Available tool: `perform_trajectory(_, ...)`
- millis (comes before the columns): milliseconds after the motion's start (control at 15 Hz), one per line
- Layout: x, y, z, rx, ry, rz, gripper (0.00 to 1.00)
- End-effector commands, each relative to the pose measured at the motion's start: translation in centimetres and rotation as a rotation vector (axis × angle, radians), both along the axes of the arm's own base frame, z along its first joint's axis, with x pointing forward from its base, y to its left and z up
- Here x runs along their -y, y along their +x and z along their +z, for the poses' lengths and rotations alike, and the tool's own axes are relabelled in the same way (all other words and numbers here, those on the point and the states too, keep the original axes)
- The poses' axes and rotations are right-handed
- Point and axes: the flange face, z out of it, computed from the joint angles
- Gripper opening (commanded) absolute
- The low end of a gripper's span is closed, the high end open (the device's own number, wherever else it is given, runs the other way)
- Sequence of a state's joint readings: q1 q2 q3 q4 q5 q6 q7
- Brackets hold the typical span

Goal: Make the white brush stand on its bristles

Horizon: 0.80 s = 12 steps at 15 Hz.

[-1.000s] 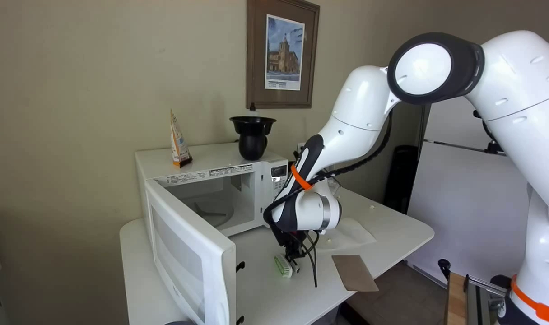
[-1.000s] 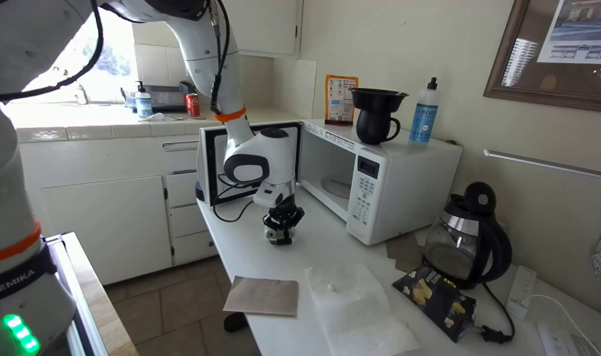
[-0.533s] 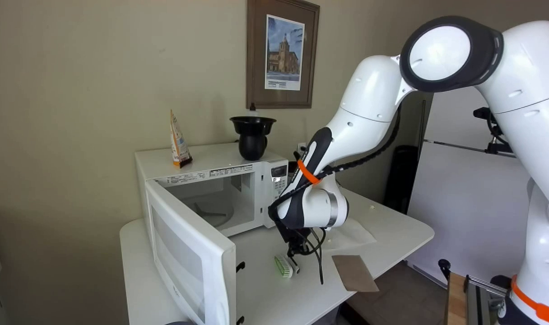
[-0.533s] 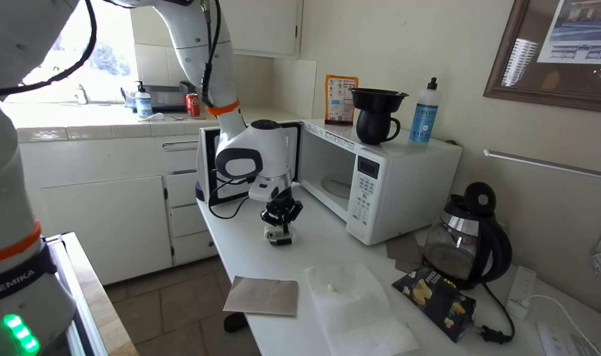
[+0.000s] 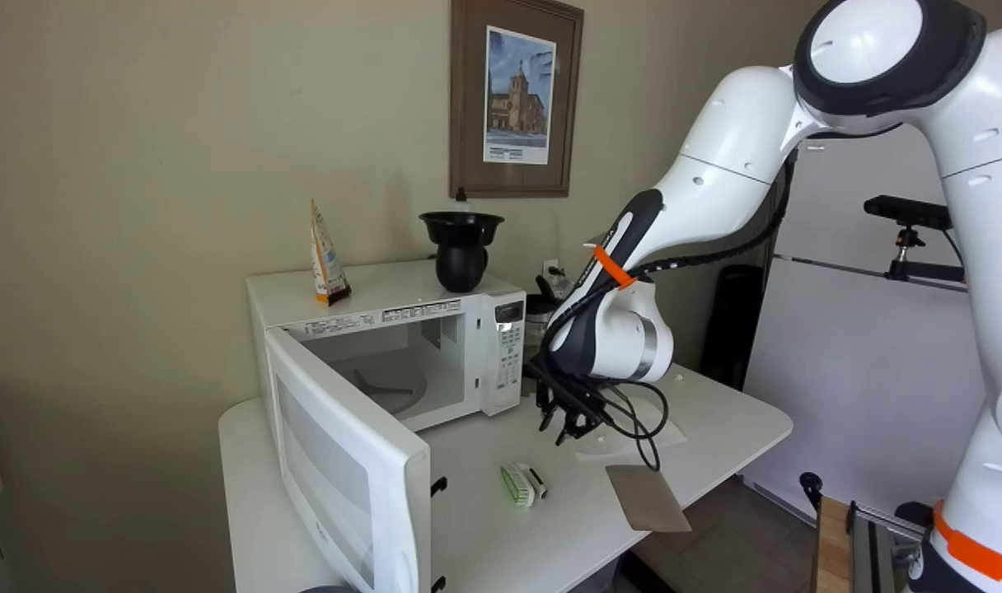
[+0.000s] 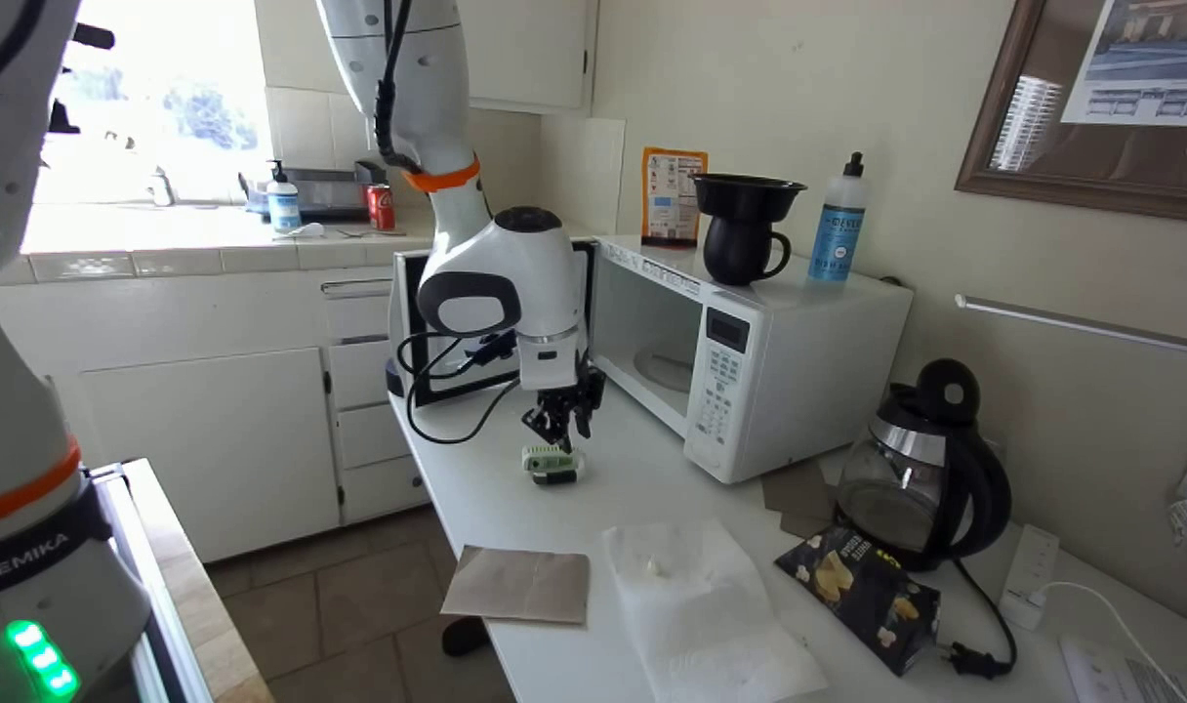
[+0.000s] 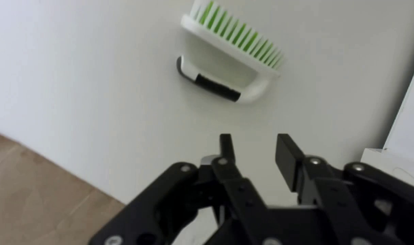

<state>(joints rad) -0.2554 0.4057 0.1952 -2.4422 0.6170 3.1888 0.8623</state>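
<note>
White brush [image 7: 230, 47], one: laid side-down on the worktop [image 7: 108, 85], at twelve o'clock from the claw [image 7: 255, 144] (wrist view). Claw: spread apart, nothing held. When stood, it may be toppled by an off-centre pinch on the handle [image 7: 218, 87]. Smooth, plastic-looking body; spiky green-and-white bristles [image 7: 240, 35], aimed at one o'clock.

The brush [image 5: 518, 484] lies on the table [image 5: 493, 543] before the microwave [image 5: 386, 290].

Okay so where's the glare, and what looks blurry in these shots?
In an exterior view, the window is washed out and the framed picture catches striped glare; in the wrist view, the white brush looks slightly soft, its bristles blurred at the right end.
</note>
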Motion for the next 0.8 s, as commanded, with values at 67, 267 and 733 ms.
perform_trajectory(67, 4.5, -1.2, 0.9, -0.002, -0.041, 0.249, 0.78)
perform_trajectory(267, 6.0, -1.0, 0.6, 0.019, -0.072, 0.403, 0.99)
perform_trajectory(733, 6.3, 0.6, -1.9, 0.140, -0.106, 0.758, 1.00)
